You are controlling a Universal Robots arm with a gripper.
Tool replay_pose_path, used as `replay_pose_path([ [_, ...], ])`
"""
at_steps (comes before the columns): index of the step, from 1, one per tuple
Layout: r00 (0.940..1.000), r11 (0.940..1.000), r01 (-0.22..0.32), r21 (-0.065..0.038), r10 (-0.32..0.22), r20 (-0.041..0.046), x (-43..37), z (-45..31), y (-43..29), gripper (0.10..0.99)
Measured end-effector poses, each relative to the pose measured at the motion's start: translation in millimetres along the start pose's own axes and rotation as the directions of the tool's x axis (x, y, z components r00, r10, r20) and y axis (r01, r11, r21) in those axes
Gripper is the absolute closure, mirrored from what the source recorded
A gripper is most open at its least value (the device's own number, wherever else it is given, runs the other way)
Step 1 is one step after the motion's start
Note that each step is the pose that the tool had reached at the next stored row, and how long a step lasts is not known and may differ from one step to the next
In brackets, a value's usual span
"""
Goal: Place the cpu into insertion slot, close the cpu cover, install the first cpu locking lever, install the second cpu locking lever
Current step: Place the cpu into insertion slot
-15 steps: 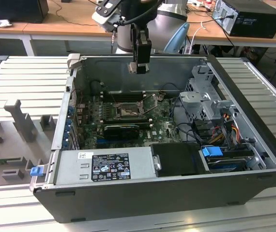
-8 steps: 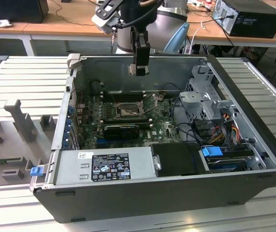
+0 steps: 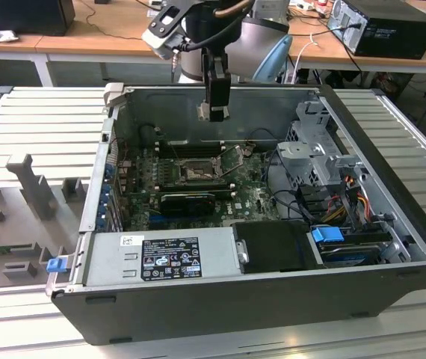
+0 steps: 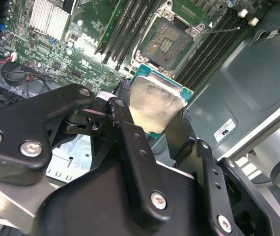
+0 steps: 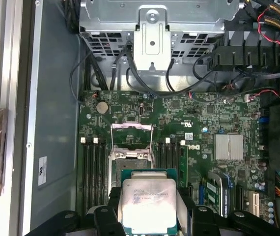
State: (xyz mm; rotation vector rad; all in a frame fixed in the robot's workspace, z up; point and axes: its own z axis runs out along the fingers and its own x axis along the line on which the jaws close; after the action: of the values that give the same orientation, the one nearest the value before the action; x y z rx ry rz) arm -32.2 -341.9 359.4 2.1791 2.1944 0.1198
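1. Working space: the open computer case (image 3: 362, 149) lies on the ribbed desk (image 3: 41, 112). Its upright walls bound the pincer on all sides, and the top face is open.
2. The pincer (image 3: 215, 114) hangs in the case opening at about rim level, near the wall on its far side in the exterior view. It is well clear of the green circuit board (image 3: 250, 198) beneath it.
3. The insertion slot (image 5: 130, 160) lies below the pincer, just beyond the fingertips. In the second wrist view its dark centre (image 4: 168, 43) is uncovered.
4. Long memory slots (image 5: 93, 167) run just beside the socket on two opposite flanks, so the margins there are narrow.
5. The cpu cover (image 5: 131, 133) stands raised at the socket edge farthest from the pincer, leaving the socket open from above.
6. A metal drive cage (image 5: 154, 29) with cable bundles stands well beyond the cover.
7. Pincer state: the fingers (image 4: 130, 137) are closed to chip width and clamp two opposite edges of the cpu (image 4: 157, 103).
8. The cpu is held between the fingertips with its silver face showing in both wrist views. It is apart from the socket and not seated.
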Motion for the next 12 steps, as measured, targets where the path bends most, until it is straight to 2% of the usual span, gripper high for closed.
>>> replay_pose_path([
  [12, 1.0, 1.0, -0.001, 0.0, 0.001, 0.0001, -0.2, 9.1, -0.8, 0.557],
])
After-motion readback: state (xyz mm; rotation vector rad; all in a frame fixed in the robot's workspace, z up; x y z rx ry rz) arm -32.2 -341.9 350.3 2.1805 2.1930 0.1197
